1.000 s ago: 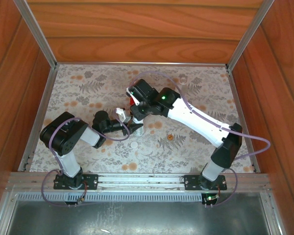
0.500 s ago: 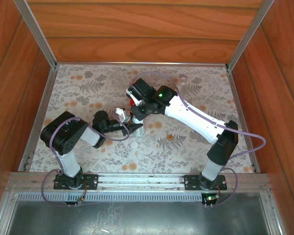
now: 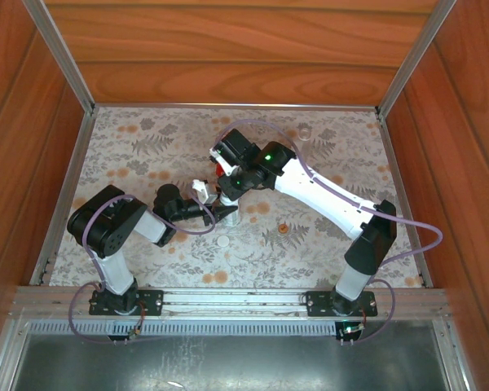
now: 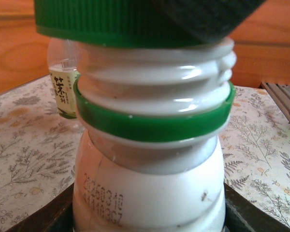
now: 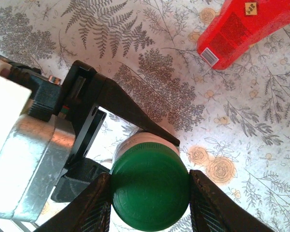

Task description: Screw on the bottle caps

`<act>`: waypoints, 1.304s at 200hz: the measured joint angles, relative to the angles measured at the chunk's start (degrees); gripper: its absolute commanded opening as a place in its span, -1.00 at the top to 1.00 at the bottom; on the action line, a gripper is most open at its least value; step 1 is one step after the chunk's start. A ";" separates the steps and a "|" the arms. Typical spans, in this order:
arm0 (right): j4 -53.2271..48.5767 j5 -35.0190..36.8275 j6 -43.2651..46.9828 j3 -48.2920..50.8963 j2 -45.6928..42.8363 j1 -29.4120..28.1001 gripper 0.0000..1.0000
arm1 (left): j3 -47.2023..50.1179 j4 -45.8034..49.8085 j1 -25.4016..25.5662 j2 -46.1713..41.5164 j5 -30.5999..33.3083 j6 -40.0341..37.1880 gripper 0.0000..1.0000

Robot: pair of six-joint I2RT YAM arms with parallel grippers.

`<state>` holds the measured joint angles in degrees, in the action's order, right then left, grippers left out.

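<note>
The right gripper (image 5: 150,192), bottom centre of its wrist view, pinches the green cap (image 5: 150,181) atop the bottle (image 4: 150,193), whose body the left gripper (image 3: 222,213) clamps at mid-frame in the top view. Bare threads (image 4: 154,79) show under the cap, so screwing looks barely begun. Next, it likely needs twisting down with the bottle held steady.

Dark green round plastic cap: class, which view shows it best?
Right wrist: the dark green round plastic cap shows its whole top. Left wrist: its ribbed side, above the white-labelled plastic bottle. Top view: too small to tell.
</note>
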<state>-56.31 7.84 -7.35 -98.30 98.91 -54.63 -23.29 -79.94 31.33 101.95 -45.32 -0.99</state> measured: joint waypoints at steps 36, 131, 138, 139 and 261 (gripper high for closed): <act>-0.22 -1.05 0.04 0.39 -0.02 -0.02 0.15 | 0.00 0.02 -0.07 0.00 -0.02 0.00 -0.09; 0.13 -1.05 0.63 0.96 -0.26 0.02 0.14 | -0.22 0.26 -0.09 0.07 -0.37 0.04 -0.09; 0.24 -1.07 0.81 1.07 -0.26 0.02 0.13 | -0.24 0.26 -0.11 0.07 -0.37 0.13 -0.09; 0.24 -1.05 0.83 1.07 -0.26 0.02 0.13 | -0.24 0.26 -0.11 0.07 -0.37 0.15 -0.09; -0.17 -0.37 2.78 0.83 0.09 0.00 0.06 | -0.76 1.20 -0.22 0.07 -0.85 0.66 -0.09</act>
<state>-56.49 7.46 -4.58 -97.47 99.00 -54.63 -24.05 -78.74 31.11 102.02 -46.17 -0.34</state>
